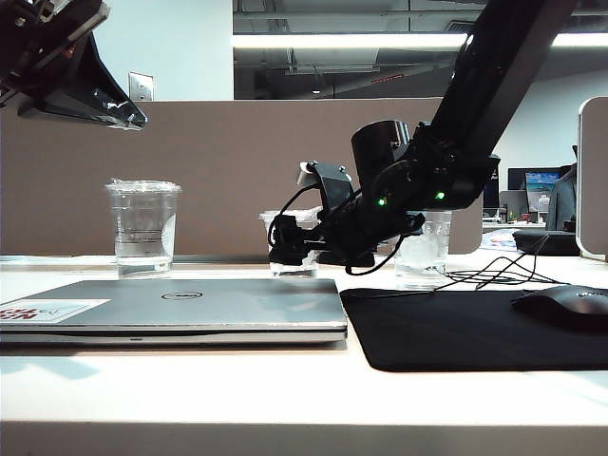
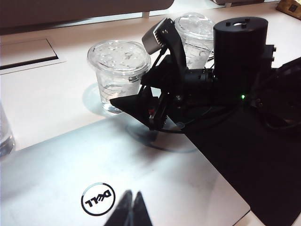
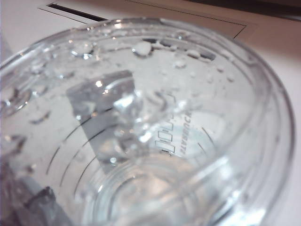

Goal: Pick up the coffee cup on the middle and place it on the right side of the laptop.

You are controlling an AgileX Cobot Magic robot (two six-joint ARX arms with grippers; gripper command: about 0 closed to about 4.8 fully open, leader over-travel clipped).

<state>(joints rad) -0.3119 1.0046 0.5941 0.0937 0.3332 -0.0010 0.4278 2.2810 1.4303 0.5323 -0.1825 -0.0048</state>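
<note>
One short clear lidded coffee cup (image 2: 118, 75), droplet-beaded, before the right pincer (image 2: 141, 106), jaws wide; left pincer (image 2: 131, 207) clenched.

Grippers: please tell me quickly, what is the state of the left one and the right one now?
Left gripper: shut, holding nothing, above the laptop.
Right gripper: open, close beside the coffee cup, not gripping it yet.

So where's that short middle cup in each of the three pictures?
Exterior view: the cup stands centre, behind the laptop, mostly hidden by the right end effector.
Left wrist view: cup upper centre, beyond the laptop.
Right wrist view: cup fills the picture.
Shared landmark: the laptop, except in the right wrist view.
</note>
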